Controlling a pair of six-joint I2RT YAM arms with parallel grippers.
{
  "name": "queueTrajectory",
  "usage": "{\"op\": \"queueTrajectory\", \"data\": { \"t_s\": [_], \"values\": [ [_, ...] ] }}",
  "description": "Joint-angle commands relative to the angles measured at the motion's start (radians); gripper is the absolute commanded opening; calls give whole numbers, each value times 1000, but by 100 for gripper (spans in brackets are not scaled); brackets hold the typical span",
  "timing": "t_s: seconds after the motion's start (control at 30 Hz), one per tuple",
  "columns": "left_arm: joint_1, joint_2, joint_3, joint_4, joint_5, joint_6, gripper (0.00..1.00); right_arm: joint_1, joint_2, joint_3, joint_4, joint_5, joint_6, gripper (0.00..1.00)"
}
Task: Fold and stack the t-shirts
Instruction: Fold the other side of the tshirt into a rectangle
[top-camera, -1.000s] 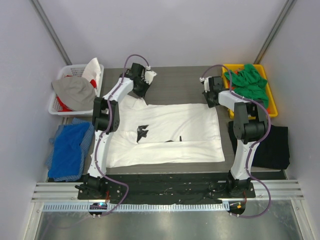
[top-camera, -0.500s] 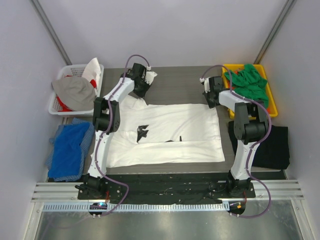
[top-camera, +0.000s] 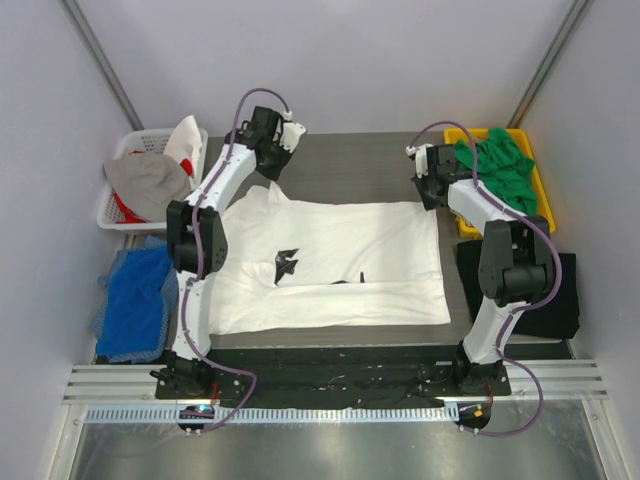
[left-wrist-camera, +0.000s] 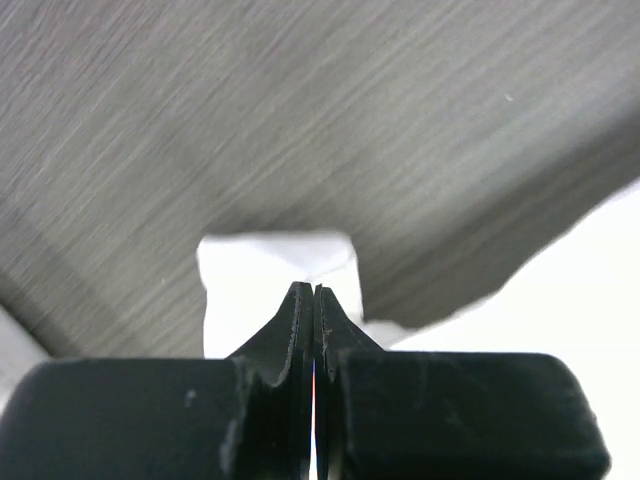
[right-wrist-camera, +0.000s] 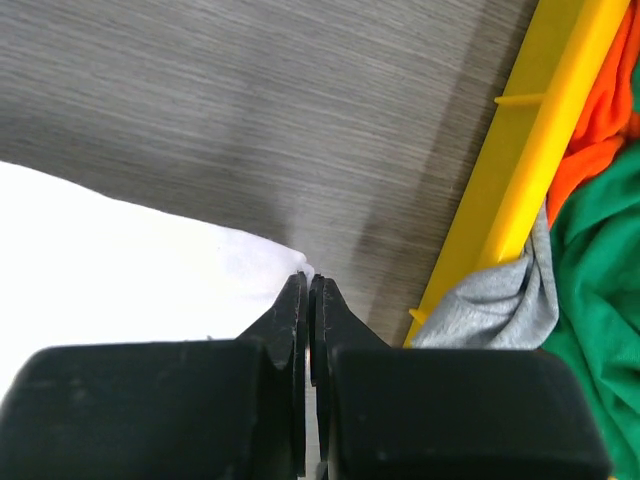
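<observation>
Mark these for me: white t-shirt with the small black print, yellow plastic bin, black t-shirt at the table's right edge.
white t-shirt (top-camera: 350, 235): top external view, plain body cloth above the print.
yellow plastic bin (right-wrist-camera: 520, 170): right wrist view, its side wall.
black t-shirt (top-camera: 562, 300): top external view, its right half.

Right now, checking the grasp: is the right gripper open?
No, the right gripper is pinched shut on the edge of the white t-shirt.

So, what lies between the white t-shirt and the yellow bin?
Bare grey tabletop separates white t-shirt and yellow bin, in the right wrist view.
</observation>
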Motion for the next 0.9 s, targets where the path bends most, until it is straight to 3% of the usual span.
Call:
{"op": "queueTrajectory", "data": {
  "t_s": [0.0,0.5,0.87],
  "values": [
    [-6,-135,-75,-47,-17,11,0,-7,-87,-37,-19,-17,-7,1],
    [-54,-399,-385,-139,-55,50,0,-6,-278,-189,-105,-114,-19,1],
    [-106,-479,-474,-237,-73,62,0,7,-342,-238,-192,-242,-67,1]
  ]
}}
